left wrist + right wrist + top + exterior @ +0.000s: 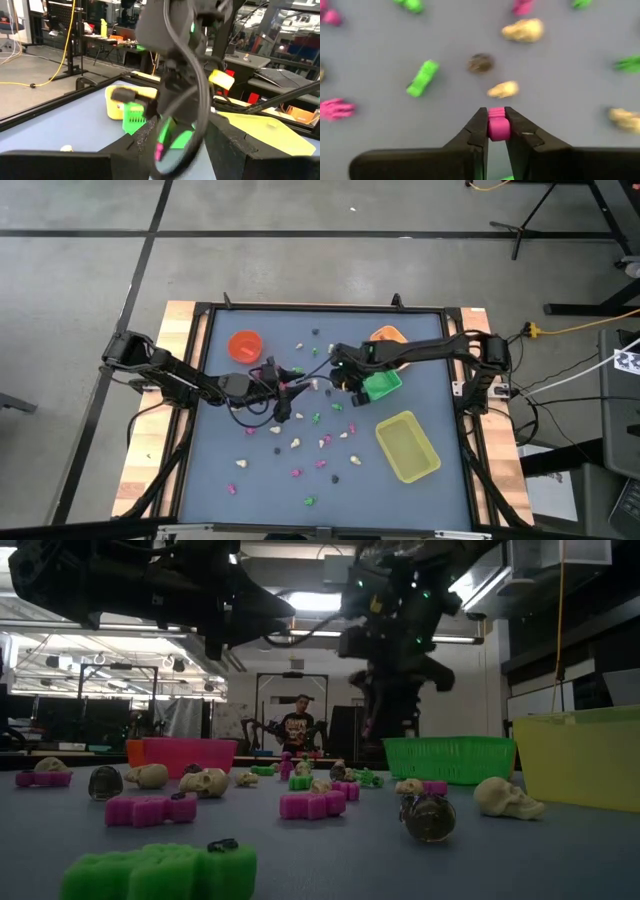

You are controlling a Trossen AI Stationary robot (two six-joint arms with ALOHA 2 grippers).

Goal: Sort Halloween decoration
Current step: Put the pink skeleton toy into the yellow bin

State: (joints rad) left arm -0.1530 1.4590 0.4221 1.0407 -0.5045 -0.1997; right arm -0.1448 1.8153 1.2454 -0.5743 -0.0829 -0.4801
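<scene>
The right gripper (493, 131) has its jaws clenched on a pink trinket (497, 124), lifted above the bench (420, 370) near the green tray (383, 385). Carry it level and release it only over its matching container. The left gripper (280, 402) waits mid-bench, jaws released.

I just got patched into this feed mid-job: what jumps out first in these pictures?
The right pincer is shut on a pink trinket, raised above the blue table near its middle. Below it lie scattered small trinkets in pink, green, cream and a dark one. A green tray and a yellow tray sit on the right side, and the left pincer waits left of centre.
</scene>
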